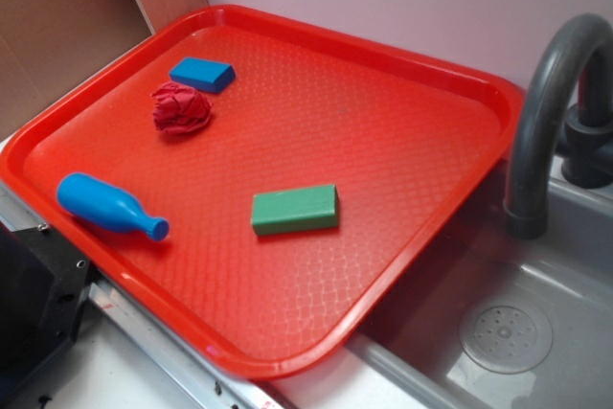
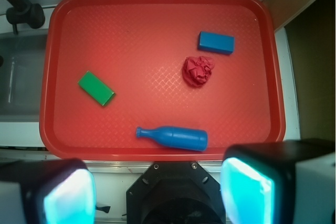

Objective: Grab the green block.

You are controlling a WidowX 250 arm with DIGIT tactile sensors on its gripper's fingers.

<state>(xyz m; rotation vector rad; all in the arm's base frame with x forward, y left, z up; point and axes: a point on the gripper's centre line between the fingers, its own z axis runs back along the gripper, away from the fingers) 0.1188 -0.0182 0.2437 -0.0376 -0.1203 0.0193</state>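
High above the red tray (image 2: 163, 1), the fingers (image 2: 68, 195) hang spread wide, holding nothing. Below, the green block (image 2: 96, 88) lies flat, well apart from blue bottle (image 2: 173, 137), red crumpled cloth (image 2: 198, 71) and blue block (image 2: 216, 42).

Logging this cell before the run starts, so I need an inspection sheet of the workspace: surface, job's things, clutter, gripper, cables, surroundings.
Surface: red tray, textured, partly overhanging a grey sink.
Job's things: green block lying flat on the tray, untouched, nothing against it.
Clutter: blue block, crumpled red cloth, blue bottle on its side.
Gripper: gripper open, above the tray's near edge, holding nothing.
Cables: nothing seen.
Surroundings: dark faucet, pale wall, brown panel.
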